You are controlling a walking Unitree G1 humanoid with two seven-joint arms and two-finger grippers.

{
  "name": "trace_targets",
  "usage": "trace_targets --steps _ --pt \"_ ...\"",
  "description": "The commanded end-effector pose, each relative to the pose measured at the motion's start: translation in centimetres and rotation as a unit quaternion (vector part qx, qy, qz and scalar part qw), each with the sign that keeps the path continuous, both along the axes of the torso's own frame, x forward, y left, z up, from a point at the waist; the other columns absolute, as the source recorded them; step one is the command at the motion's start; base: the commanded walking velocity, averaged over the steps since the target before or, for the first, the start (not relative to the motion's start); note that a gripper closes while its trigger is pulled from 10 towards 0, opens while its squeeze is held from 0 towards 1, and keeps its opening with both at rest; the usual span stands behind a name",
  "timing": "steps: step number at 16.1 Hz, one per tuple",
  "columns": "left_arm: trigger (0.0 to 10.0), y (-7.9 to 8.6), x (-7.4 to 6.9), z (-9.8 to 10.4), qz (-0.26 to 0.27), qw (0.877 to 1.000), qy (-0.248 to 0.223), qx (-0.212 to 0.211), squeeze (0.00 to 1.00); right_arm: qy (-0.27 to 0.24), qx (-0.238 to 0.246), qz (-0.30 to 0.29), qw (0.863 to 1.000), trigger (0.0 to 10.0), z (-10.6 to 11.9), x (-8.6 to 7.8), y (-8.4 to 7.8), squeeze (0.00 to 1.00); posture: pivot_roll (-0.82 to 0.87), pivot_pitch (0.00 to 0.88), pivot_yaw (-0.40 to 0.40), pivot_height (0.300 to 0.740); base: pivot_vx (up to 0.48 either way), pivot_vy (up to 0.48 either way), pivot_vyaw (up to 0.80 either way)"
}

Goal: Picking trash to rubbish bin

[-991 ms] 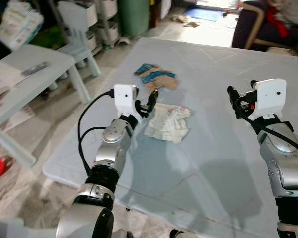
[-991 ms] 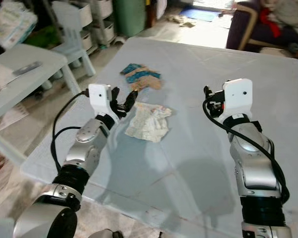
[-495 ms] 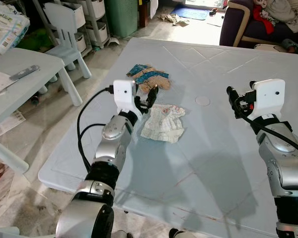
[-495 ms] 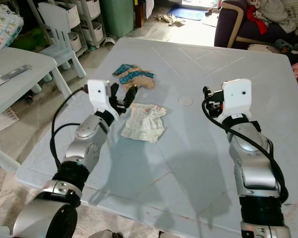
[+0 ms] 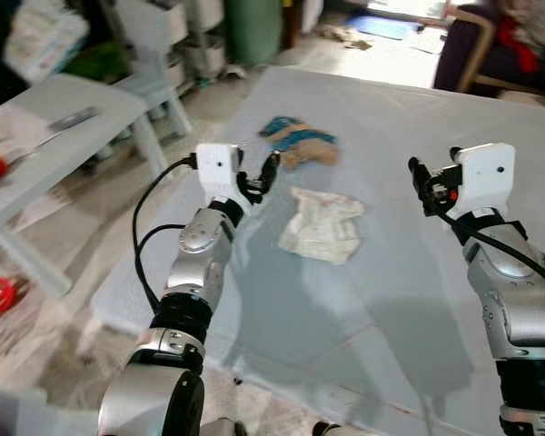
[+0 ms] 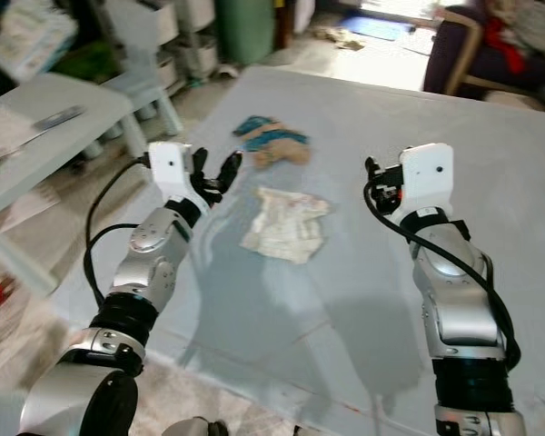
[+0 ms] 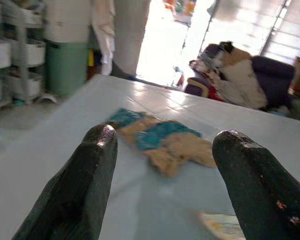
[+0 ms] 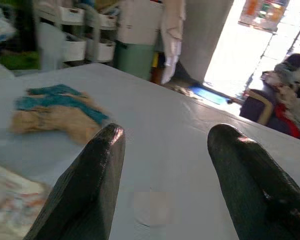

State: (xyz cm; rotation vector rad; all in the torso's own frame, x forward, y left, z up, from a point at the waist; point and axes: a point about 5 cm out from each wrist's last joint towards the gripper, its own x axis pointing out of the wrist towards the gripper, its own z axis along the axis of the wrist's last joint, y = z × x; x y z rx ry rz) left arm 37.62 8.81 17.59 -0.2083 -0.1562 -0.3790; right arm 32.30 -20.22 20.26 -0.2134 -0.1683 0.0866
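Left gripper (image 5: 259, 175) released, above the table (image 5: 409, 272), wrapper (image 5: 299, 151) at its 2 o'clock, just beyond the tips. White paper (image 5: 323, 224) lies crumpled at table centre, 5 o'clock from the wrapper. Right gripper (image 5: 421, 183) released, empty, 3 o'clock of the paper.

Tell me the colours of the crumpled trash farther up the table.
Teal-blue and tan crumpled trash, clearest in the left wrist view.

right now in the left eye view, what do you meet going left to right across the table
left hand → blue and tan wrapper → white crumpled paper → right hand
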Motion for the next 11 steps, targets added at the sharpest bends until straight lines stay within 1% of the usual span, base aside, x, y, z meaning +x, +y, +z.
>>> trace_targets --steps 1,3,11 --pt "10.0 -0.02 0.02 0.66 -0.002 1.0 -0.011 -0.002 0.0 -0.015 -0.002 0.005 1.0 10.0 0.68 0.03 0.27 0.0 -0.15 0.084 0.003 0.74 0.0 0.0 0.0" --pt "10.0 0.22 -0.01 0.69 -0.001 1.0 -0.014 -0.003 0.0 -0.016 -0.002 0.008 1.0 10.0 0.77 0.14 0.4 0.0 -0.14 0.084 0.002 0.74 0.0 0.0 0.0" --pt "10.0 0.27 -0.13 0.56 -0.003 1.0 -0.014 -0.002 0.0 -0.017 -0.006 0.015 1.0 10.0 0.79 0.32 0.73 0.0 -0.14 0.08 -0.005 0.74 0.297 0.0 0.0"
